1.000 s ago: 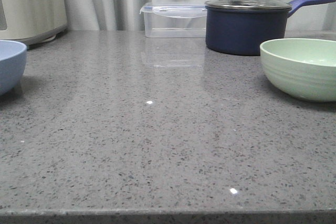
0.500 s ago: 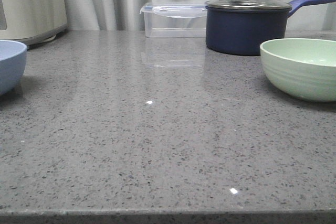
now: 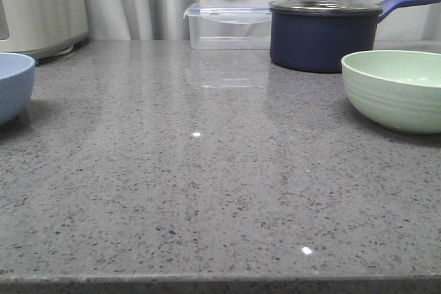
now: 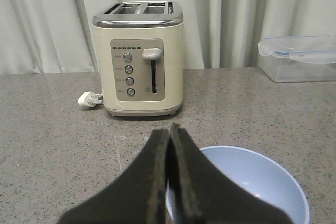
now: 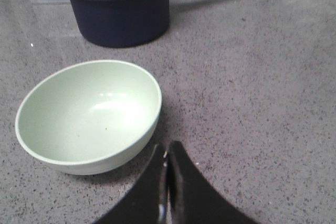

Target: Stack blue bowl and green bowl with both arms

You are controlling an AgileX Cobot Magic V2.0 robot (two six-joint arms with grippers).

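Bowls well apart, one at each side edge of the grey speckled bench (image 3: 207, 191). Blue bowl (image 3: 14, 87) at the left edge, partly cut off in the front view; green bowl (image 3: 396, 91) at the right edge, just in front of the navy lidded saucepan (image 3: 324, 32) at the back right. Both upright, open side up, empty, not touching anything else. Clear lidded box (image 3: 227, 25) along the back edge, left of the saucepan; cream toaster (image 4: 139, 59) at the back left corner, behind the blue bowl, with its plug (image 4: 89, 99) lying beside it.

Neither arm visible from the front. Left gripper (image 4: 170, 135) pressed closed, fingers meeting with nothing between them, hanging over the near side of the blue bowl (image 4: 247, 182), rim partly hidden behind the fingers. Right gripper (image 5: 167, 156) likewise closed and empty, tips just beside the rim of the green bowl (image 5: 89, 114) on its outer side, apparently not touching.

Decisive relation: each bowl directly under or beside its own arm, left arm nearer the blue, right arm nearer the green, with a wide stretch of bare bench between the two. No long axis to consider on round bowls, so any point of the rim serves. Likely next need: fingers spread, then a rim straddled, wall pinched between inside and outside. Stacking not yet begun; neither bowl lifted.
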